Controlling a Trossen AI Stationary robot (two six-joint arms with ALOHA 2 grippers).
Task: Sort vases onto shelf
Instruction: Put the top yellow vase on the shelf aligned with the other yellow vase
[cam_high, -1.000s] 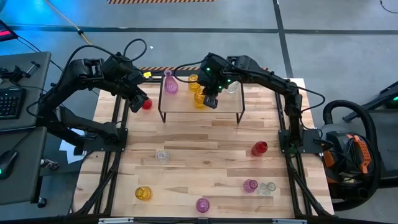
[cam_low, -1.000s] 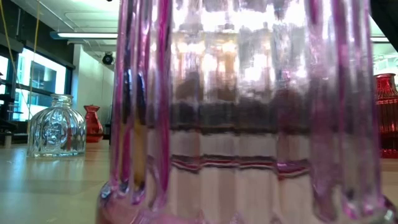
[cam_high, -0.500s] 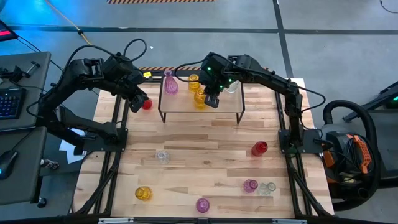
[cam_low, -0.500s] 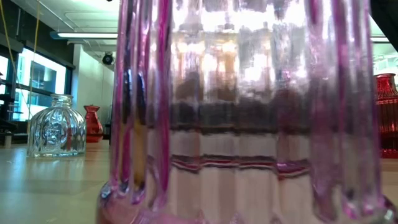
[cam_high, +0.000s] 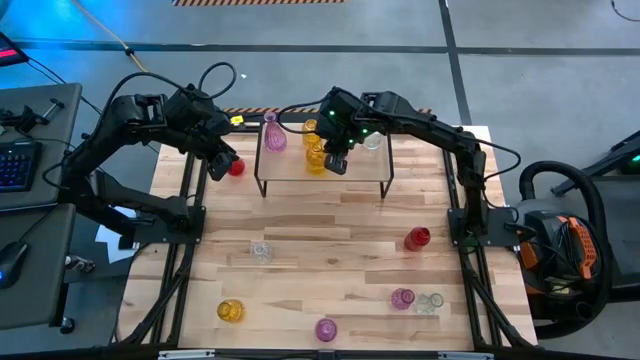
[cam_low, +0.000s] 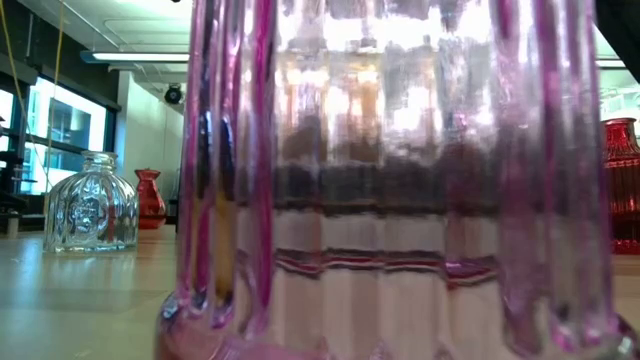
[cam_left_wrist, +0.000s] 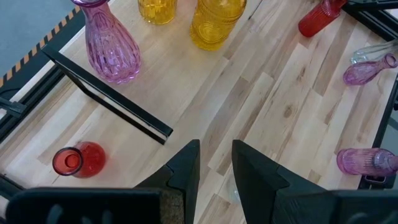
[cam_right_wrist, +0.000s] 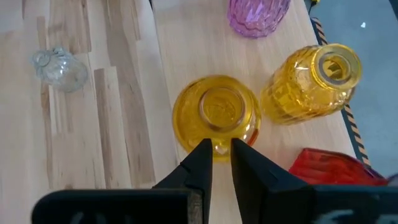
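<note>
We count eleven vases from above: four on the shelf, seven on the table. The small raised shelf with a light wooden top and thin black frame (cam_high: 360, 172) stands at the far middle of the butcher-block wooden table (cam_high: 330, 225). It carries one ribbed pink glass vase (cam_high: 272, 135) at its left end, one far yellow glass vase (cam_high: 311, 128), one near yellow glass vase (cam_high: 316, 158) and, it seems, one clear glass vase (cam_high: 372, 141) toward its right end. The right tool (cam_high: 335, 163) is over the shelf, shut on nothing, right by the side of the near yellow glass vase (cam_right_wrist: 216, 118). The wrist view shows its dark fingers (cam_right_wrist: 200, 163) at that side, with nothing between them. A red piece (cam_right_wrist: 329, 168) shows at that view's border, and we cannot tell what it is. The left tool (cam_high: 222, 165) hangs beside the shelf's left end, just by an upright red glass vase (cam_high: 236, 167). Its fingers (cam_left_wrist: 186, 165) stand a narrow gap apart with nothing between them. Also on the table are one second red vase (cam_high: 418, 238) at right, one small clear vase (cam_high: 261, 250) mid-left, one yellow jar-like vase (cam_high: 231, 311) near left, one front pink vase (cam_high: 326, 328), and a pink vase (cam_high: 402, 298) touching a clear vase (cam_high: 430, 301) near right. By colour that makes three pink, three yellow, three clear and two red. In the low view, one pink ribbed vase (cam_low: 400, 200) fills most of the picture.
</note>
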